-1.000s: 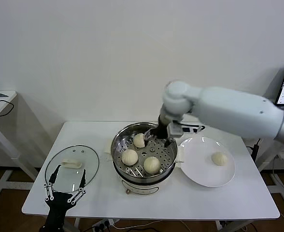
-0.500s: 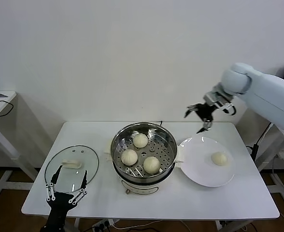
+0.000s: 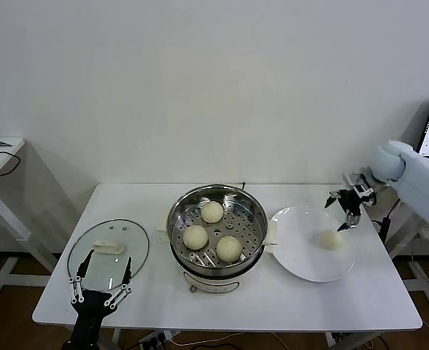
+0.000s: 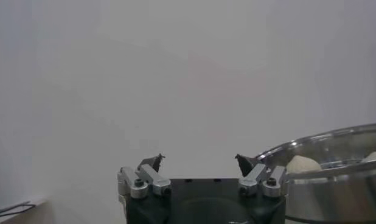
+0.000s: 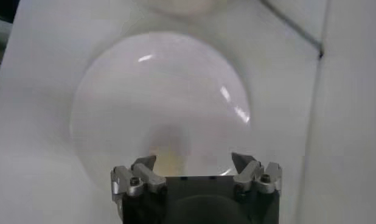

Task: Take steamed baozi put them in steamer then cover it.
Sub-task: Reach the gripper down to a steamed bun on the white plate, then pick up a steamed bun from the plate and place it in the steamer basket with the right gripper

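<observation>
Table edge cuts off left hand (image 3: 98, 286)

A rectangular white table (image 3: 222, 306) is carrying a round stainless-steel steamer (image 3: 216, 271) at its centre, a round glass lid (image 3: 109, 249) at left, and a flat white plate (image 3: 309, 251) at right.

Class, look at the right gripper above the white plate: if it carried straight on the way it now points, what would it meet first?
Most likely the last baozi on the white plate: the open right gripper points down at it, though depth is hard to judge.
</observation>
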